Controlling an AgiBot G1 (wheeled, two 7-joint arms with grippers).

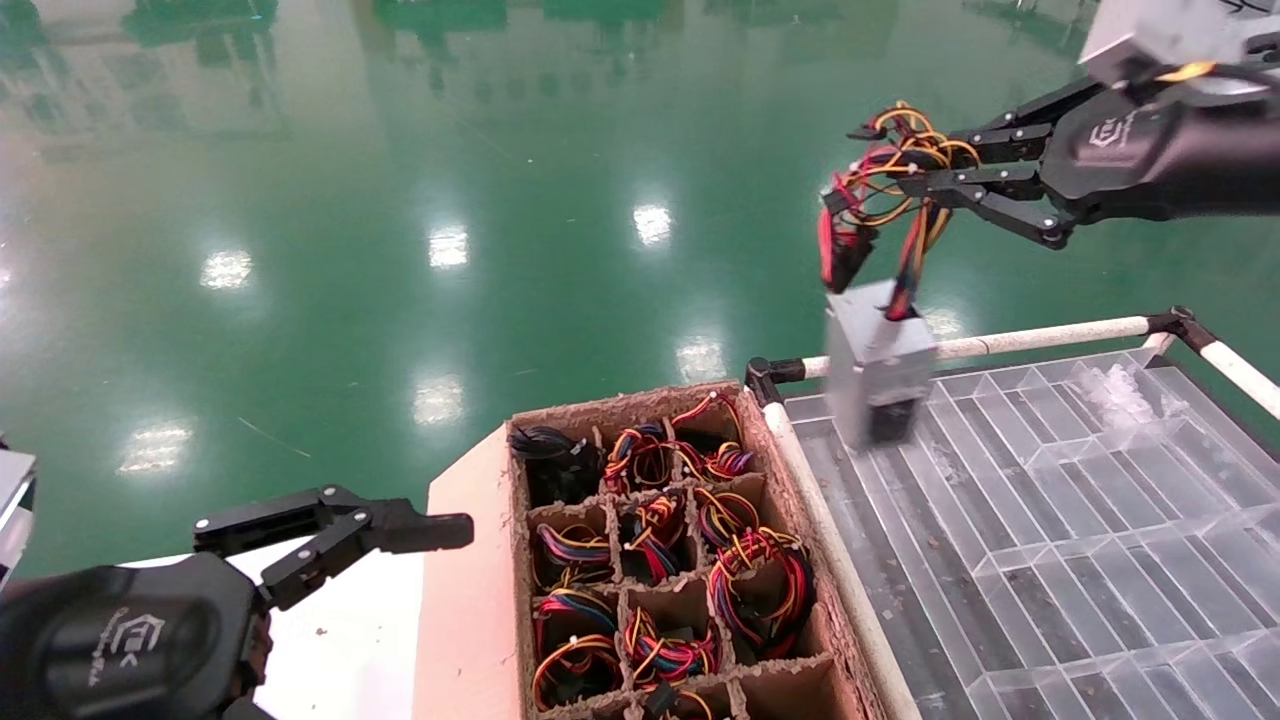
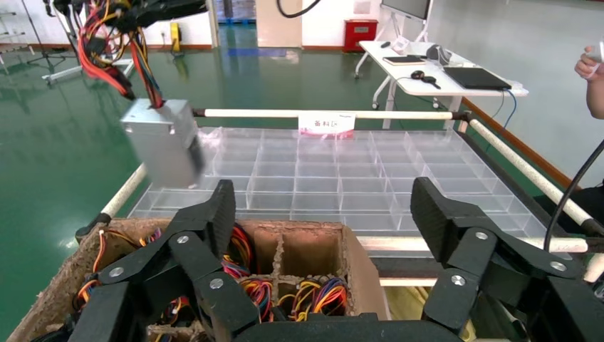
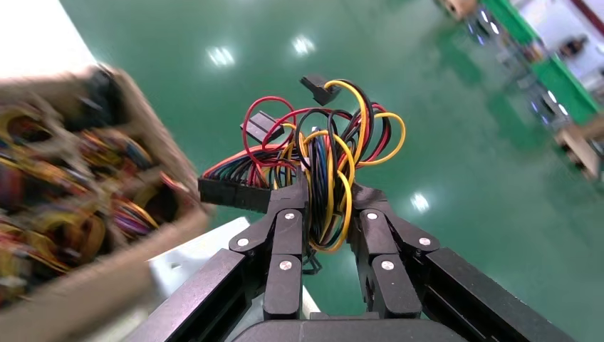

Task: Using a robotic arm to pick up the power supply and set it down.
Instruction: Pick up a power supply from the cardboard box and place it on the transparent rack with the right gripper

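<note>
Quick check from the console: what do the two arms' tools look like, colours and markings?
Both match: the left tool and right tool are black, with linked two-finger bars joined by silver rivets, and a white logo on a rounded black housing. A pale grey box sits behind the right one.

The right gripper (image 1: 905, 165) is held high above the far corner of the clear tray (image 1: 1050, 520), its arm reaching in level from the right, its fingers closed on the power supply's wires (image 1: 890, 185). The left gripper (image 1: 400, 530) is parked low, well left of that tray, fingers spread apart.
</note>
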